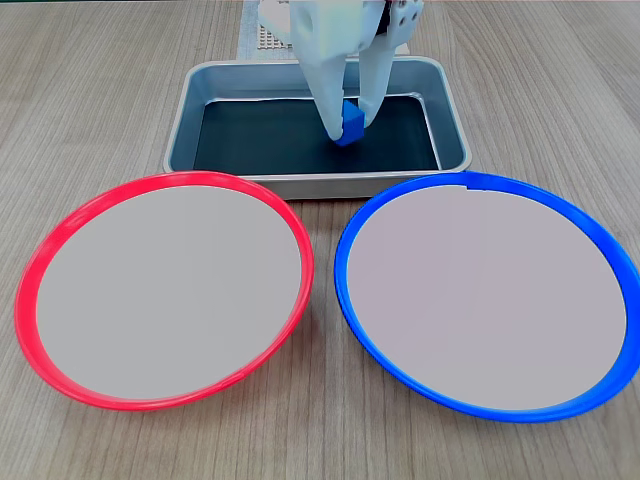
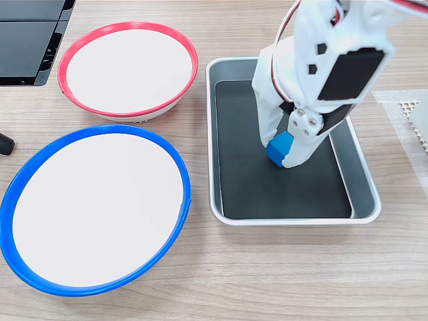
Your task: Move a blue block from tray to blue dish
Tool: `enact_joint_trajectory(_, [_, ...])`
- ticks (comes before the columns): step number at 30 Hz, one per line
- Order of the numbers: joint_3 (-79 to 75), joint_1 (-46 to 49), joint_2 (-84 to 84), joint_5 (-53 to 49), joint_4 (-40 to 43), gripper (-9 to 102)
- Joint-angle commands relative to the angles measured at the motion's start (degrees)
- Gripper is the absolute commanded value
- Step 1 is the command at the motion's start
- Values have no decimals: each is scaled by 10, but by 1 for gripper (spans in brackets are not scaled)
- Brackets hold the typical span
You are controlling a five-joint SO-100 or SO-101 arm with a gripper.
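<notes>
Two round dishes sit closest to the lens in a fixed view: red dish (image 1: 165, 290) on the left, blue dish (image 1: 487, 297) on the right, both with nothing in them. Behind them, touching neither rim as far as I can tell, the tray (image 1: 190, 110) lies with its long side running left-right.

Blue block (image 1: 351, 125) sits between the two white fingers of the gripper (image 1: 349, 130), down inside the tray near the middle of the black floor. Fingers look closed against the block's sides. Whether the block rests on the floor or is already a little off it, cannot tell.

Second fixed view, from the other side: block (image 2: 280, 148) clamped at the fingertips of the gripper (image 2: 283, 152), tray (image 2: 293, 217) to the right, blue dish (image 2: 100, 287) at lower left, red dish (image 2: 127, 30) at upper left.

Key relation: from the block, the blue dish lies across the tray's long rim on the dish side, diagonally off, nearer than the red one by a small margin. Judgement: next comes a lift clear of the rim, then a swing over the blue rim. The block's cube shape gives no long axis to worry about.
</notes>
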Motion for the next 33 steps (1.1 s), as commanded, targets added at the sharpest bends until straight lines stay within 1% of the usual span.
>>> enact_joint_trajectory(1, [-86, -32, 42, 125, 93, 0])
enact_joint_trajectory(2, [-127, -50, 48, 203, 123, 0])
enact_joint_trajectory(4, [-206, -80, 49, 378, 151, 0])
enact_joint_trajectory(7, [-326, -100, 20, 628, 134, 0])
enact_joint_trajectory(8, [-359, -101, 4, 689, 119, 0])
enact_joint_trajectory(10, [-416, -101, -34, 777, 89, 0])
enact_joint_trajectory(13, [-474, -92, -98, 848, 36, 0])
enact_joint_trajectory(15, [-501, -84, -143, 866, 3, 0])
enact_joint_trajectory(18, [-528, -75, -207, 861, -31, 0])
enact_joint_trajectory(21, [-553, -64, -285, 822, -55, 0])
enact_joint_trajectory(27, [-595, -52, -386, 763, -91, 0])
enact_joint_trajectory(31, [-629, -50, -451, 714, -98, 0])
enact_joint_trajectory(33, [-646, -49, -475, 700, -102, 2])
